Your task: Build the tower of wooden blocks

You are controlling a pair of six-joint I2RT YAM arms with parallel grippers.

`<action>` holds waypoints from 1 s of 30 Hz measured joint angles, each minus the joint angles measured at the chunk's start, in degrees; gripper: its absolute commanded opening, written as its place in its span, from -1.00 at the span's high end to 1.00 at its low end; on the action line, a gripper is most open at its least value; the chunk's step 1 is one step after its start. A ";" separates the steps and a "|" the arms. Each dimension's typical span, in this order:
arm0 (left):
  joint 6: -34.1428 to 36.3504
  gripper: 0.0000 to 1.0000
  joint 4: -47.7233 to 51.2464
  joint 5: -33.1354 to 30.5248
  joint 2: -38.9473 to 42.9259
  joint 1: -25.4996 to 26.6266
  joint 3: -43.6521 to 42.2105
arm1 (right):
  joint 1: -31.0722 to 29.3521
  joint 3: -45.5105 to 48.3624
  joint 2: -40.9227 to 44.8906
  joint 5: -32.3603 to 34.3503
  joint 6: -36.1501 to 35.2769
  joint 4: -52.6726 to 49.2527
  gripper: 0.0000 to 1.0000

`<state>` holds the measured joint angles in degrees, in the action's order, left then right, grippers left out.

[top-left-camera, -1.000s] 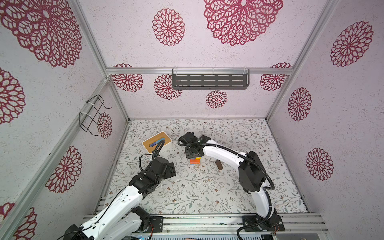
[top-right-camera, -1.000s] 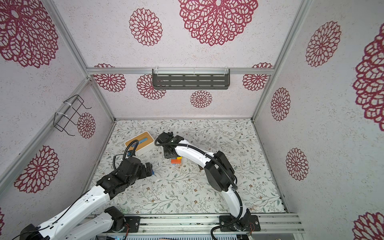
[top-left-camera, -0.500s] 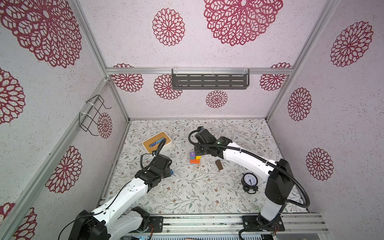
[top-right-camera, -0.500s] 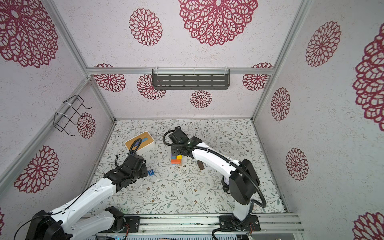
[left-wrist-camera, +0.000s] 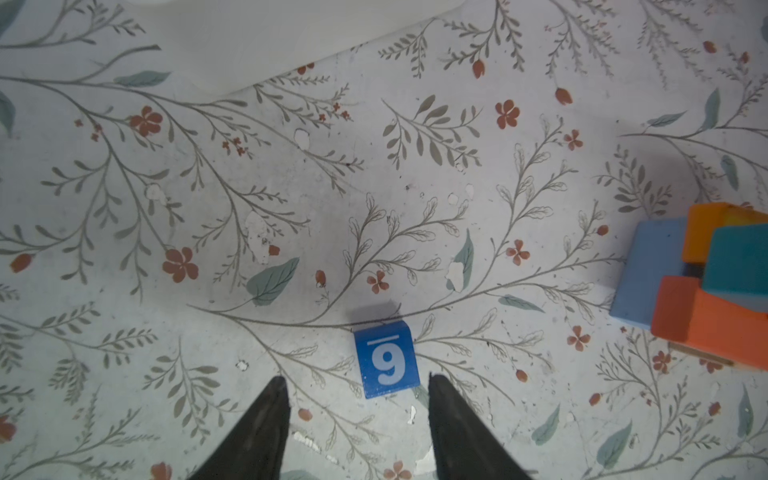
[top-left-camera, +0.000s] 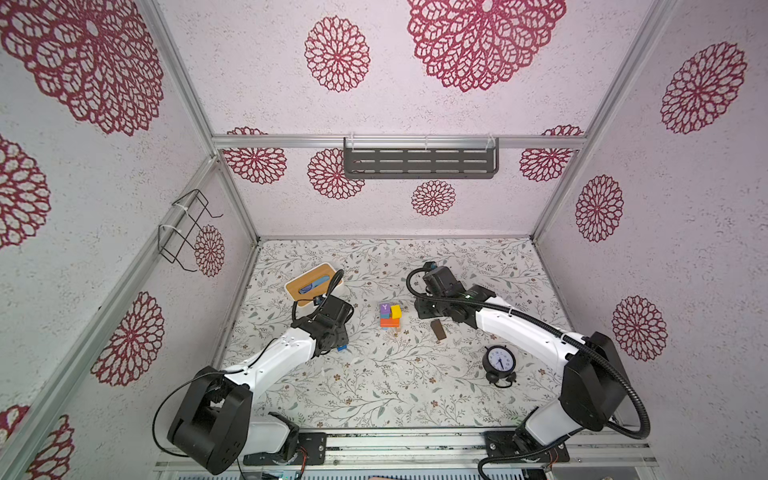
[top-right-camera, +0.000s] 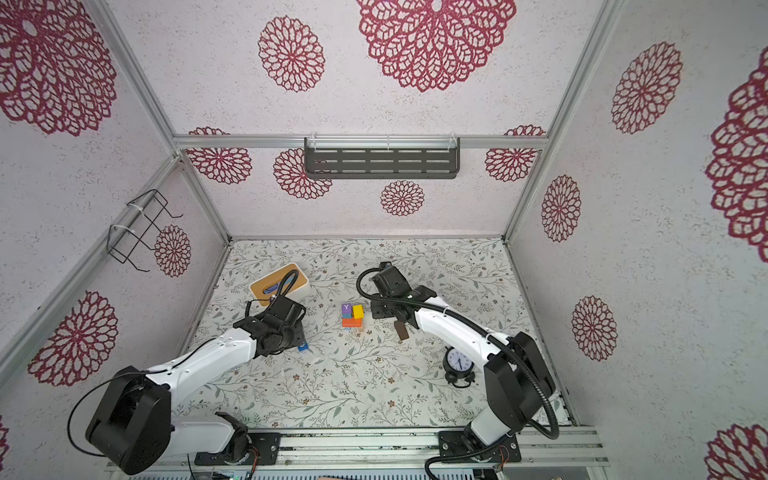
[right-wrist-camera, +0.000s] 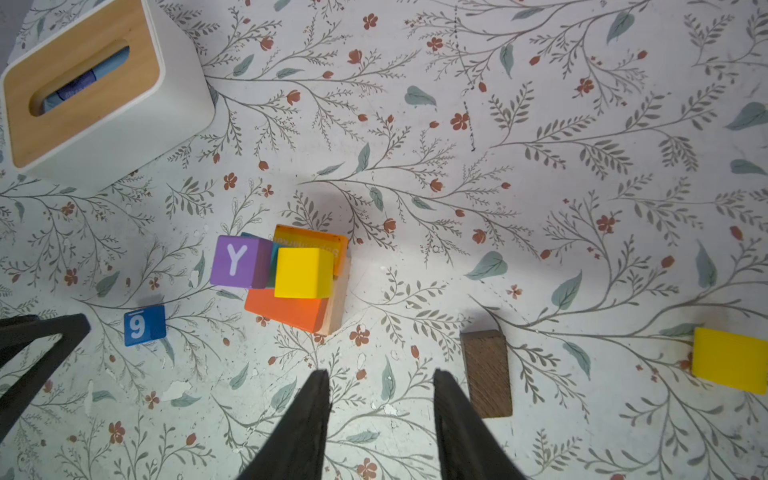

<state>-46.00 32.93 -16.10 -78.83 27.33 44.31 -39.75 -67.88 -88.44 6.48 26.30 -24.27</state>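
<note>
Left pincer hovers spread and empty over the floral-patterned worktop. The small blue wooden cube with a white 9 lies flat just ahead of its tips. The cube's near edge reaches in between them, closer to one finger than the other, with no visible contact. Right pincer is likewise spread and holds nothing; the dark brown wooden bar lies flat just beside one of its fingers. The tower stands mid-worktop between the two arms, near the blue cube and the brown bar but touching neither. It is a short stack of orange, light blue and teal painted blocks, with a tan face showing low on one side. A purple cube marked Y and a plain yellow cube sit side by side on top. The build looks partly done. At least three pieces lie loose: the blue cube, the brown bar, and a flat yellow block well off to the side. A white box with a wooden lid and a black alarm clock take no part.
</note>
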 measured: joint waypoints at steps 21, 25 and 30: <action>-1.73 -0.15 -2.91 3.23 -10.45 0.00 2.62 | 5.22 7.58 5.88 -3.56 -1.92 3.87 0.03; -1.92 -0.14 -3.54 3.41 -10.60 0.17 2.62 | 5.33 7.91 6.08 -3.74 -1.92 4.02 0.03; -2.45 0.15 -4.15 3.67 -12.35 0.55 2.58 | 5.38 8.15 6.08 -3.80 -1.90 4.28 0.03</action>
<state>-48.45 28.77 -12.43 -91.18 27.88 46.89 -34.37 -59.72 -82.37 2.68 24.40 -19.99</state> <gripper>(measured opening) 0.469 0.486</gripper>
